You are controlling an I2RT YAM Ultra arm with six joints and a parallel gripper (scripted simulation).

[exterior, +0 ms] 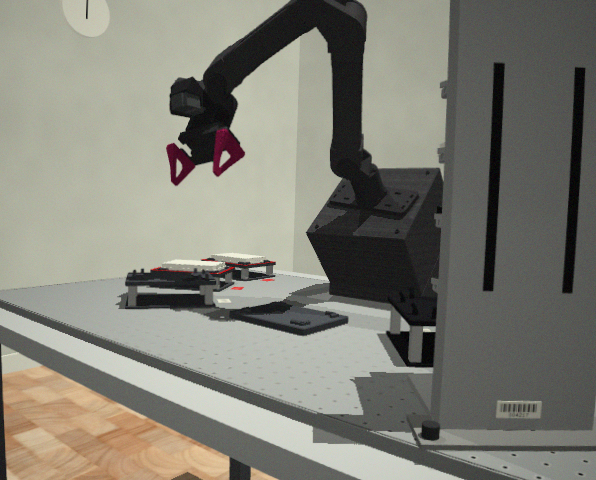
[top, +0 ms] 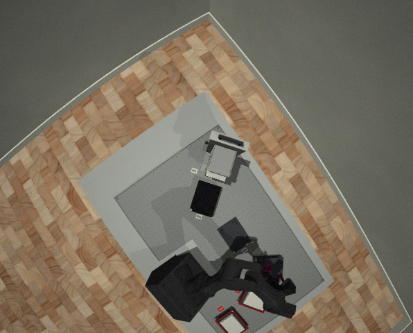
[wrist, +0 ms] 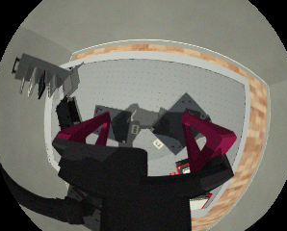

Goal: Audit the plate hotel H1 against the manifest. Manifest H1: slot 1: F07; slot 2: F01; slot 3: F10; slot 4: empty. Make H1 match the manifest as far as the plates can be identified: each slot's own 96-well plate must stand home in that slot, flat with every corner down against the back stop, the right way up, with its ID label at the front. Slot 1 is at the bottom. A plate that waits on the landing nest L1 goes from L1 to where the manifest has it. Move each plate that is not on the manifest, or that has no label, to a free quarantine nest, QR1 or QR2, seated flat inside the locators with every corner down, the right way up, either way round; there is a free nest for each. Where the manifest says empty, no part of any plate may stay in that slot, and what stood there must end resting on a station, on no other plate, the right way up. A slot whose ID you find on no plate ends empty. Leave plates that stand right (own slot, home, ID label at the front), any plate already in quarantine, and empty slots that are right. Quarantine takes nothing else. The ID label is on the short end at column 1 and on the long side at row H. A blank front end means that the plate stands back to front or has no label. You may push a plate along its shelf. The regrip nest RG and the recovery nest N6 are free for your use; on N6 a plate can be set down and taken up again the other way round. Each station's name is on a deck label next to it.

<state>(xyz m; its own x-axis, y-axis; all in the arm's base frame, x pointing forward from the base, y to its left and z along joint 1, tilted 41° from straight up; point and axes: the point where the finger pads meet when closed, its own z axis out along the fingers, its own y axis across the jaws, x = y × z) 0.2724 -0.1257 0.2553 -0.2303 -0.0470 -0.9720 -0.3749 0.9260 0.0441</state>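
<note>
My gripper is open and empty, high above the raised black nest, which shows no plate. Hotel H1 stands at the far end, its back to the exterior view. A white plate end shows at its front; its slot and ID cannot be read. White plates sit on the two red-rimmed quarantine nests. The low dark nest and nest RG show no plate.
The arm's dark base block stands at the table's side. The arm covers part of one quarantine plate in the top view. A deck label lies beside the raised nest, too small to read. The hotel rises tall above the deck.
</note>
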